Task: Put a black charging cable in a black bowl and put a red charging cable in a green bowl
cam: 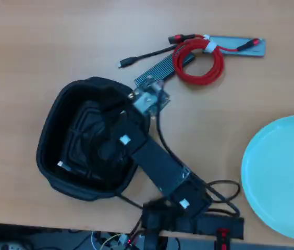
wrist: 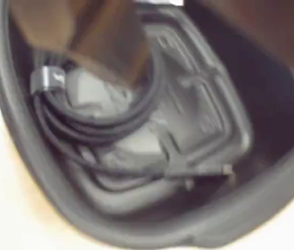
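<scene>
Wooden tabletop (cam: pixel 43 47): black charging cable (wrist: pixel 92 125) coiled inside black bowl (wrist: pixel 272 172), directly below gripper (wrist: pixel 100 47) at frame top; jaw state cannot be told.

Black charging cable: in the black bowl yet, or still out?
In. The wrist view shows the black charging cable coiled on the black bowl floor.
</scene>
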Robot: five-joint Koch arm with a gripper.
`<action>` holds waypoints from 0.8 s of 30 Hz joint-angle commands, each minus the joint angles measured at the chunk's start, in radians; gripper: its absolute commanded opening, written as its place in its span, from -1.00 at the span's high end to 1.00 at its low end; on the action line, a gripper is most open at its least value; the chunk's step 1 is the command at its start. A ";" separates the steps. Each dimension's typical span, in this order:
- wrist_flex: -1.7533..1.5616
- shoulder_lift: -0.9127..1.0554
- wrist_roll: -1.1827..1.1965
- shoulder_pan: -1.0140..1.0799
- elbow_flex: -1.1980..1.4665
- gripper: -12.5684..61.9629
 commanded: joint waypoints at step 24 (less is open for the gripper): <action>-0.055 -0.437 -0.006 0.630 -0.167 -0.73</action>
